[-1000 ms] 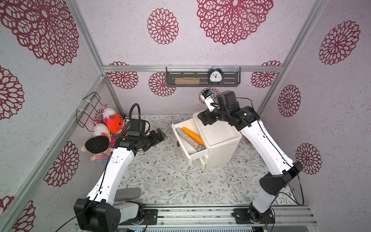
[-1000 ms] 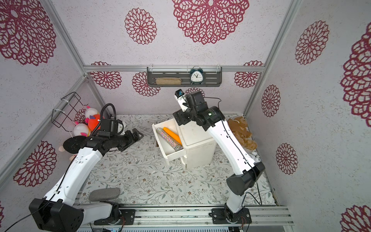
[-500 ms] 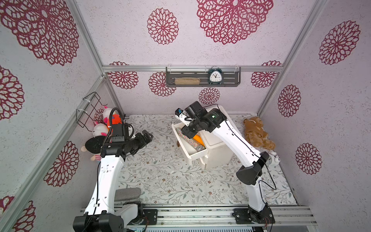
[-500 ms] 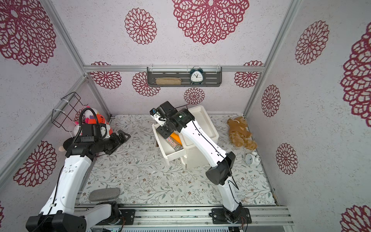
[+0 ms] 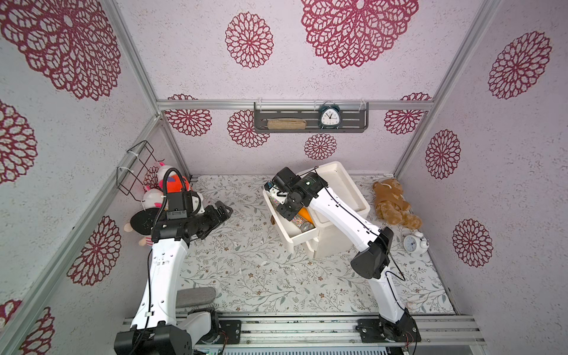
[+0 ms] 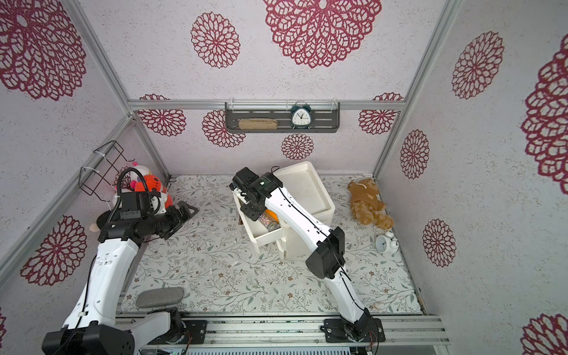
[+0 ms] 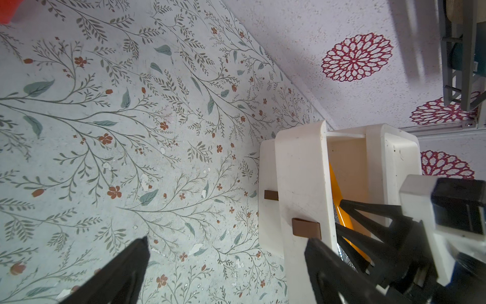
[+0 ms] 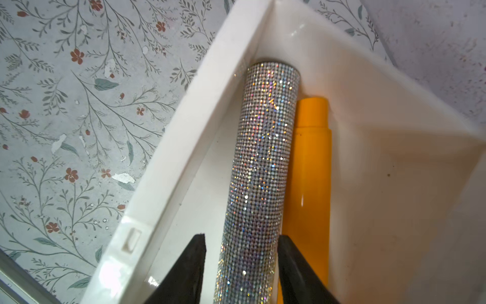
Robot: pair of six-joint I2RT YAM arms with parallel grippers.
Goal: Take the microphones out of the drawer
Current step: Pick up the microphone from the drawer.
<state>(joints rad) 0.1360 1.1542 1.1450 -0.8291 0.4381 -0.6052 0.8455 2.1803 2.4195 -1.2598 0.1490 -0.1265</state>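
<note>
The microphone point(image 8: 260, 171), with a glittery silver handle, lies in the pulled-out white drawer point(image 8: 184, 147) next to an orange tube point(image 8: 310, 171). In both top views its sparkling end shows point(image 5: 299, 219) point(image 6: 266, 218) past my right wrist, inside the drawer point(image 5: 295, 238) point(image 6: 264, 236). My right gripper point(image 8: 242, 237) point(image 5: 284, 209) reaches down into the drawer, jaws narrowed round the handle, one finger against it, the other very close. The microphone still rests on the drawer floor. My left gripper point(image 7: 227, 240) point(image 5: 226, 210) point(image 6: 189, 210) hangs wide open and empty over the mat, left of the drawer point(image 7: 302, 184).
The white cabinet point(image 5: 338, 190) stands to the right of the drawer. A brown teddy point(image 5: 393, 203) and a white alarm clock point(image 5: 415, 242) lie to its right. Plush toys point(image 5: 172, 187) and a wire basket point(image 5: 135, 169) fill the left corner. A grey pouch point(image 5: 196, 296) lies near the front.
My right arm swung down from above the cabinet into the drawer and its jaws narrowed round the microphone handle. My left arm drew back leftward, still open.
</note>
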